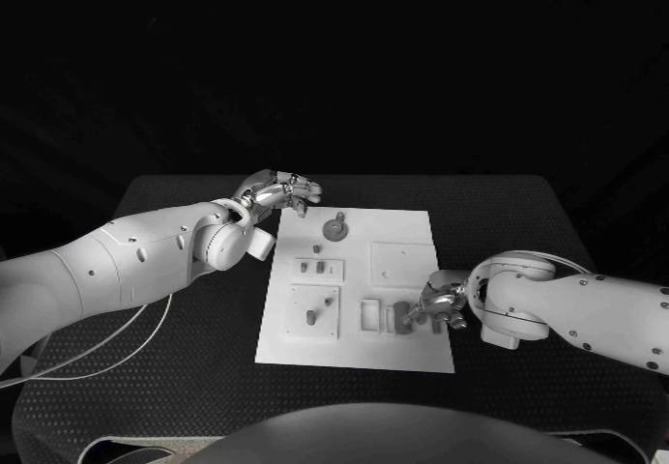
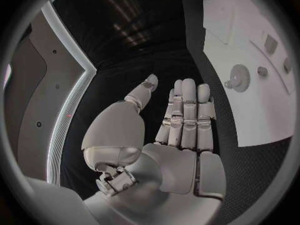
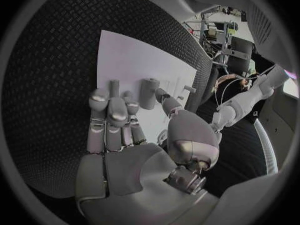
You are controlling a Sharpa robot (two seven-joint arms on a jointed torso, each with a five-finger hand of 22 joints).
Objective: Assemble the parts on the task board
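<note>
The white rectangular task board [image 1: 404, 348] lies flat in the middle of the black desk [image 1: 516, 208], its long sides running away from the robot. On it sit several small grey parts: a round toothed gear piece [image 1: 334, 228] near the far edge, two short pegs [image 1: 316, 264] in a raised square holder on the left side, another square holder with upright pieces [image 1: 314, 311] closer to the robot, and a group of small upright blocks [image 1: 400, 318] near the right edge.

The right hand [image 1: 441, 302] rests over the right edge of the board, right beside those upright blocks. In the right wrist view, the right hand's fingers [image 3: 109, 120] lie stretched side by side over the white plate while the thumb reaches toward a short grey cylinder [image 3: 148, 93] standing on the board; the fingertips are at or just beside it, and I cannot tell whether the cylinder is actually pinched.

The left hand [image 1: 277, 191] hovers at the far left corner of the board, off its edge, well apart from the right hand. The gear piece lies near it, to its right, without contact. In the left wrist view, the left hand [image 2: 181, 135] holds nothing: the fingers are straight and close together, the thumb is spread aside, and the gear piece [image 2: 238, 76] shows on the board beyond the fingertips.
</note>
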